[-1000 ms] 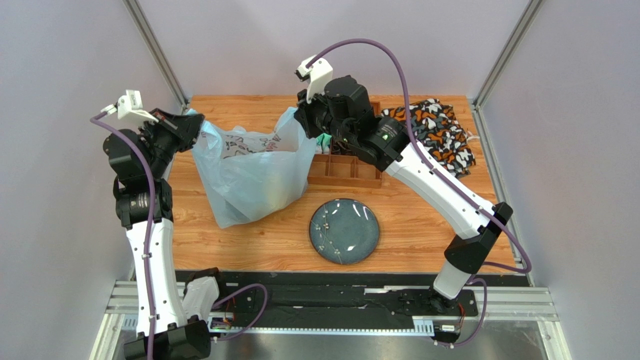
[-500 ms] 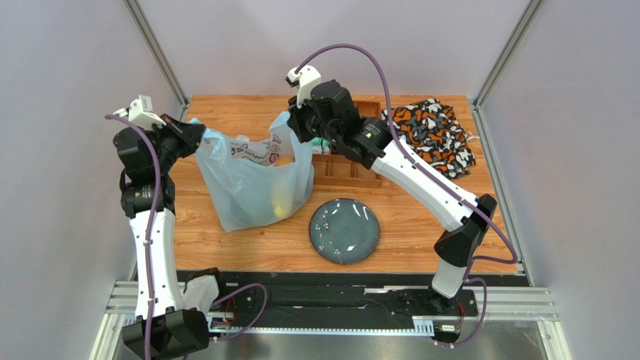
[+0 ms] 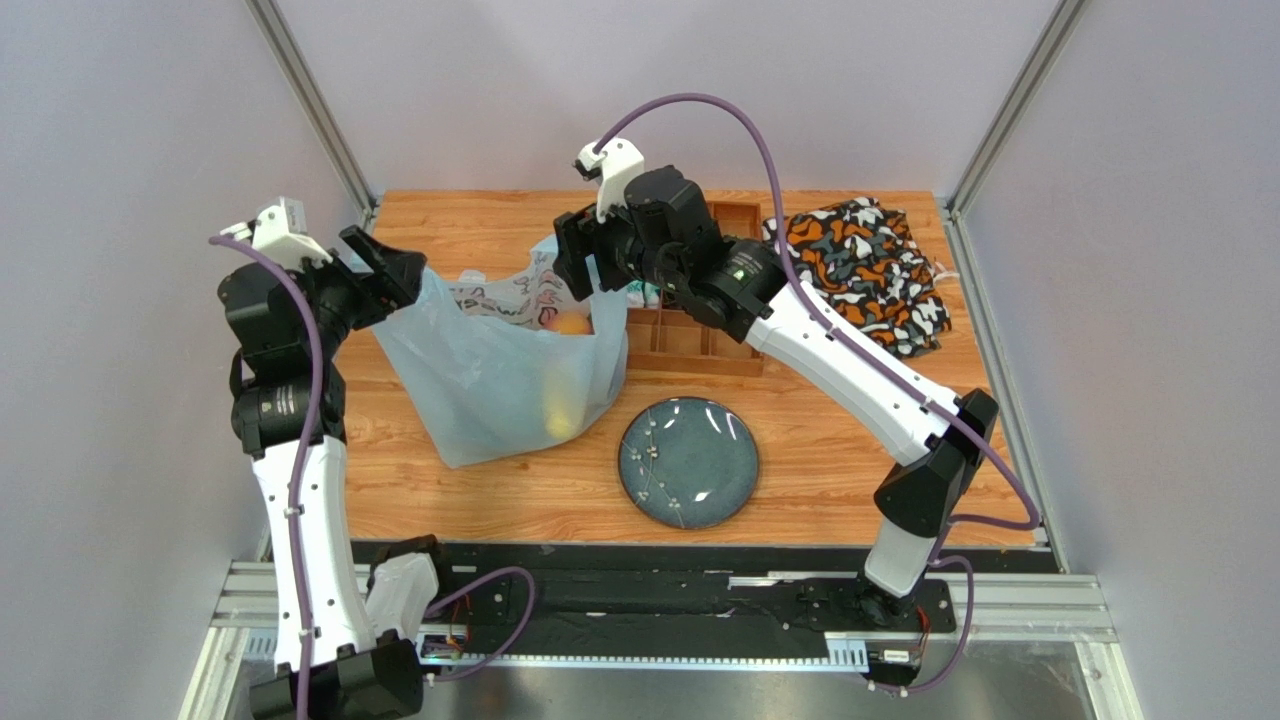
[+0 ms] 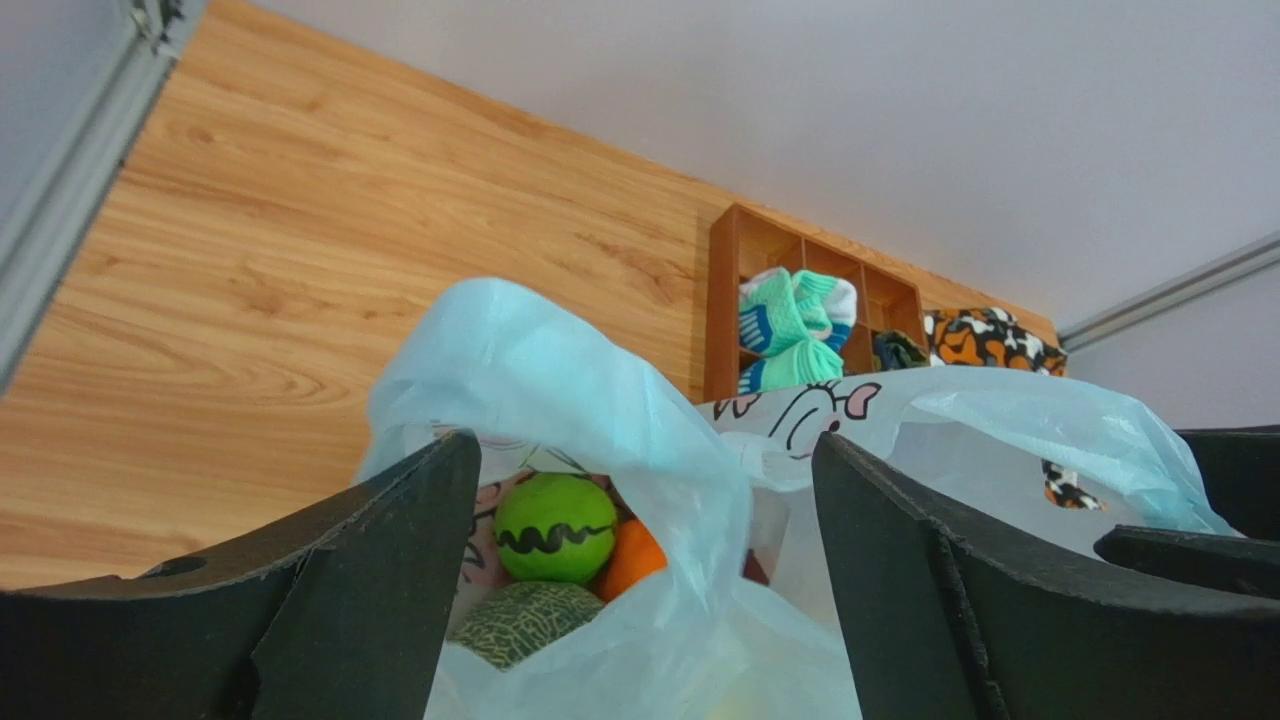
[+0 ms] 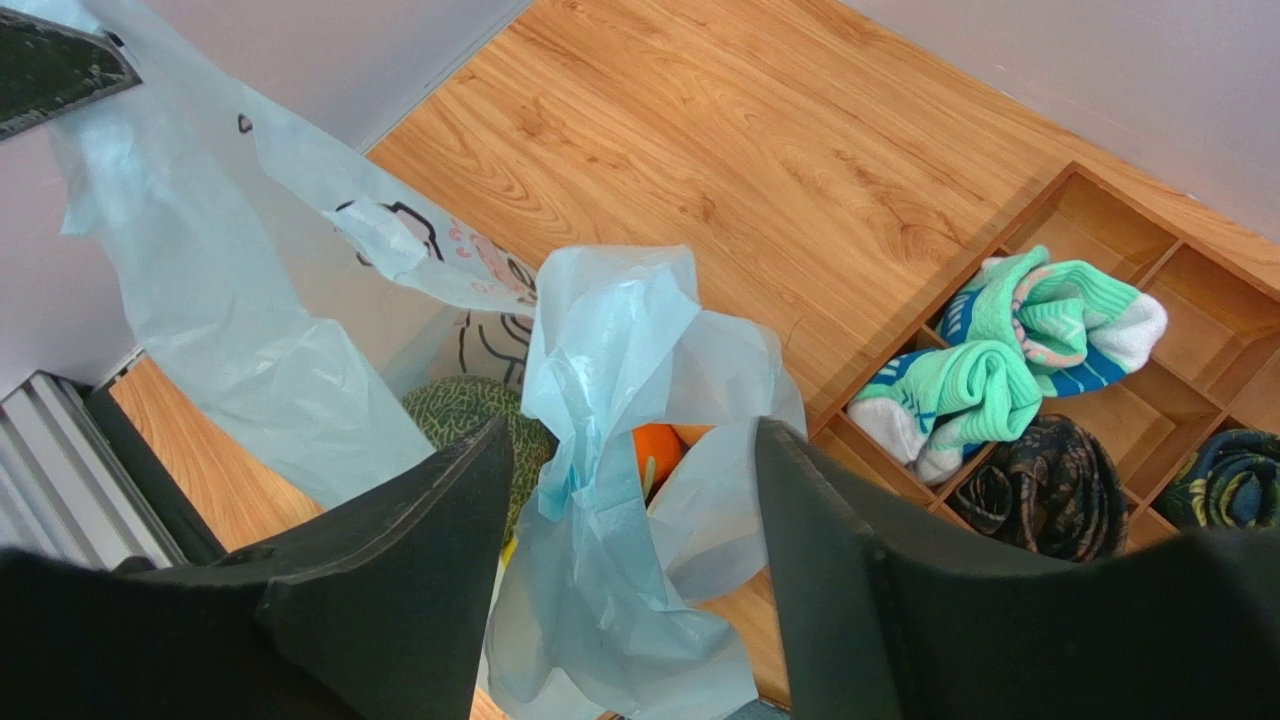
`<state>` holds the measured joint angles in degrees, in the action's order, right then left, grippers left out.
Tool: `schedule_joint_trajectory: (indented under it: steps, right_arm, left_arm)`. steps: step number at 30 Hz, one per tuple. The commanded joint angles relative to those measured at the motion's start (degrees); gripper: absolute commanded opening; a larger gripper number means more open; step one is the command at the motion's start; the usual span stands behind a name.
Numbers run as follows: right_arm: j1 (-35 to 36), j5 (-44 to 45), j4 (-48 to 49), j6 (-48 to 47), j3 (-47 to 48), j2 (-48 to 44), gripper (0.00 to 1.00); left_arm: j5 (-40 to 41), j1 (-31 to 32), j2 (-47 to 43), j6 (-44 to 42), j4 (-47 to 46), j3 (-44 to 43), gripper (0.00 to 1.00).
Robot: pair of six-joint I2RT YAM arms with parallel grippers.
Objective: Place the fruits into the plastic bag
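Observation:
The pale blue plastic bag (image 3: pixel 504 383) sits slumped on the wooden table, mouth up, between both grippers. Inside it, the left wrist view shows a bright green fruit (image 4: pixel 556 527), an orange (image 4: pixel 633 558) and the netted melon (image 4: pixel 526 623). The right wrist view shows the melon (image 5: pixel 458 420) and orange (image 5: pixel 657 447) too. My left gripper (image 3: pixel 394 270) is open at the bag's left rim, with loose plastic (image 4: pixel 601 405) between its jaws, not pinched. My right gripper (image 3: pixel 580 273) is open over the right handle (image 5: pixel 631 345), which stands free between the jaws.
A wooden compartment tray (image 3: pixel 706 357) with rolled sock bundles (image 5: pixel 1022 338) lies right of the bag. A blue-grey plate (image 3: pixel 690 462) sits in front of it. The orange, black and white patterned cloth (image 3: pixel 869 267) lies at the back right. Walls close both sides.
Both grippers have opened and let go of the bag's handles. The bag, held stretched up before, has sagged onto the table with the fruits inside.

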<state>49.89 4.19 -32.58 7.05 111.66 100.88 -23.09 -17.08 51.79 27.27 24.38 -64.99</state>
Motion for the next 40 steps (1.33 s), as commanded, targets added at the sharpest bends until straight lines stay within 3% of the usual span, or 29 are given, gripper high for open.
schedule_joint_trajectory:
  steps: [1, 12, 20, 30, 40]
  right_arm:
    - [-0.58, -1.9, 3.66, -0.11, -1.52, -6.13, 0.8]
    - [-8.48, -8.23, 12.97, 6.84, -15.49, -17.64, 0.86]
    - [-13.59, 7.39, 15.88, 3.59, -32.35, -31.42, 0.86]
    - [-13.85, 20.15, 25.63, -0.02, -52.84, -47.87, 0.86]
    - [-13.85, 21.92, 25.63, -0.37, -54.88, -48.41, 0.86]
  left_arm:
    - [2.7, -0.5, -4.76, -3.88, 2.42, -3.39, 0.91]
    - [1.21, -0.58, -11.53, -12.05, 2.78, -2.6, 0.94]
    - [-7.31, -0.5, -12.5, -14.44, 2.43, -3.3, 0.95]
    - [-8.29, -0.5, -14.17, -13.29, 2.69, -3.39, 0.96]
    - [-8.11, -0.5, -15.23, -12.94, 1.9, -1.89, 0.96]
